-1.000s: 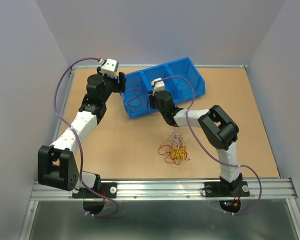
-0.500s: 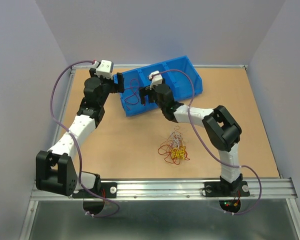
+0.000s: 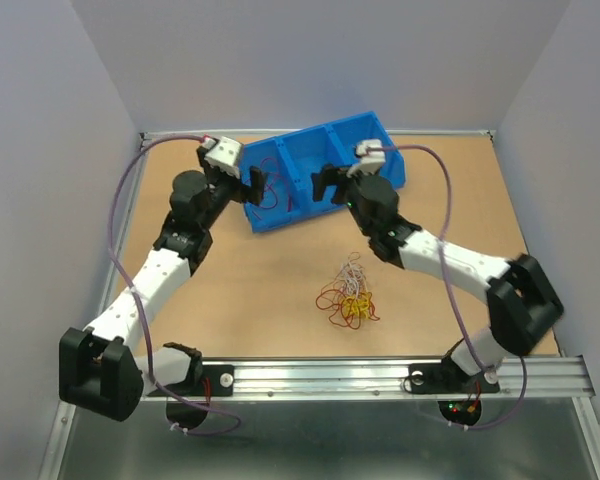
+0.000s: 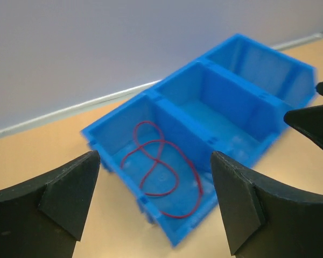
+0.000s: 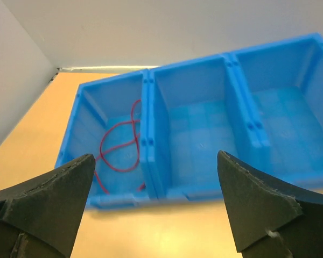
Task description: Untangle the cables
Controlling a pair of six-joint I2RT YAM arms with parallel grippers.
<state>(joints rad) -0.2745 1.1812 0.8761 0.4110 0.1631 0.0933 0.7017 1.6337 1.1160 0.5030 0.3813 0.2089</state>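
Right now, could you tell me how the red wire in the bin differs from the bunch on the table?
The red wire lies alone in an end compartment of the bin; the bunch sits on the table. The wire is one colour; the bunch mixes red, white, yellow. Both are curly.

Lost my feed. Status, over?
Left gripper, right gripper open, empty, at blue bin. One red cable inside. Tangled cables on table, unobstructed.

Robotics lab cell: bare grey walls (image 3: 320,60), wooden tabletop (image 3: 260,270), aluminium mounting rail (image 3: 330,378).
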